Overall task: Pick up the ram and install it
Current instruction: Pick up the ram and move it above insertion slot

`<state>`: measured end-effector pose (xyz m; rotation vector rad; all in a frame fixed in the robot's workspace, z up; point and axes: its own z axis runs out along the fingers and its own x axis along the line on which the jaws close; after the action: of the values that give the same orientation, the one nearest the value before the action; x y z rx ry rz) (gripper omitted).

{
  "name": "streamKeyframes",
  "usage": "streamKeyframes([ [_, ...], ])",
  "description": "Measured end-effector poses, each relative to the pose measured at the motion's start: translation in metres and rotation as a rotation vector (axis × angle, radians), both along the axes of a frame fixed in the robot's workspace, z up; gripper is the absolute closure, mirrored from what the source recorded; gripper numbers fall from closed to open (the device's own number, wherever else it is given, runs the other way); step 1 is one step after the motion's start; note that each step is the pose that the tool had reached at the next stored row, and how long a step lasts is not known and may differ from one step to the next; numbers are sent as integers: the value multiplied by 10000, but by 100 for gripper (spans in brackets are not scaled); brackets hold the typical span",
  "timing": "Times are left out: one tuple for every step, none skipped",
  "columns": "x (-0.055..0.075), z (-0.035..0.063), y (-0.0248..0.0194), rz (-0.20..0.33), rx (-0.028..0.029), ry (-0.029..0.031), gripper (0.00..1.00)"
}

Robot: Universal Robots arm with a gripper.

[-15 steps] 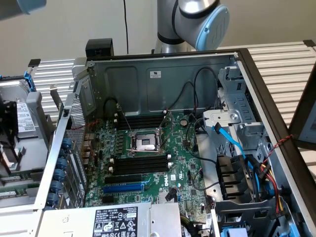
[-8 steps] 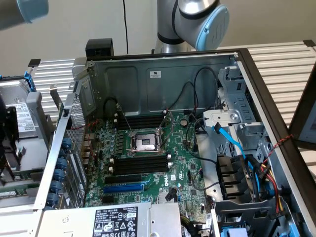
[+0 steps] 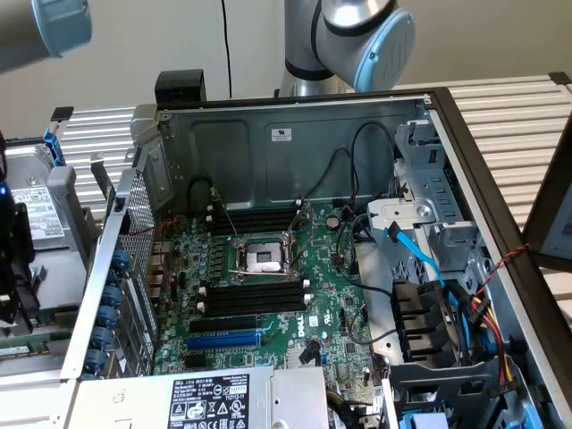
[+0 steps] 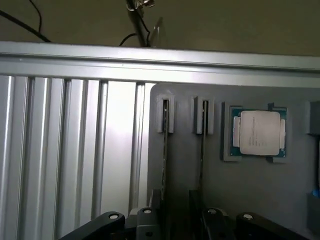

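**Claw (image 4: 176,207) released near the ram (image 4: 164,150)**

The claw is released, its fingers apart, close over a grey holder (image 4: 250,200) on the ribbed worktop (image 4: 60,150). The ram stands on its edge in a slot of this holder, beside a second stick (image 4: 202,150) and a processor chip (image 4: 259,132). The exterior view shows the open computer case (image 3: 295,143) with its motherboard (image 3: 335,313).

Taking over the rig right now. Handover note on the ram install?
Gripper: open, empty, hovering over the grey holder.
Ram: on edge in the holder, with a second stick beside it.
Done: nothing picked up yet.
Left: pickup and install. The black memory slots on the motherboard look empty.
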<state>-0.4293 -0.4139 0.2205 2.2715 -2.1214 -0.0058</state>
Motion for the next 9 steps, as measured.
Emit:
streamKeyframes([
  [0, -12, 0, 179, 0, 1, 64],
  [0, -26, 0, 359, -1, 1, 64],
  [0, -40, 0, 530, -1, 2, 64],
  [-4, -58, 0, 673, 0, 0, 64],
  [-12, -77, 1, 747, -1, 2, 64],
  [-21, -96, 2, 770, -1, 1, 64],
  [-27, -114, 4, 772, -1, 1, 64],
  [-30, -132, 4, 772, 0, -2, 64],
  [-30, -140, 4, 773, 0, -1, 64],
])
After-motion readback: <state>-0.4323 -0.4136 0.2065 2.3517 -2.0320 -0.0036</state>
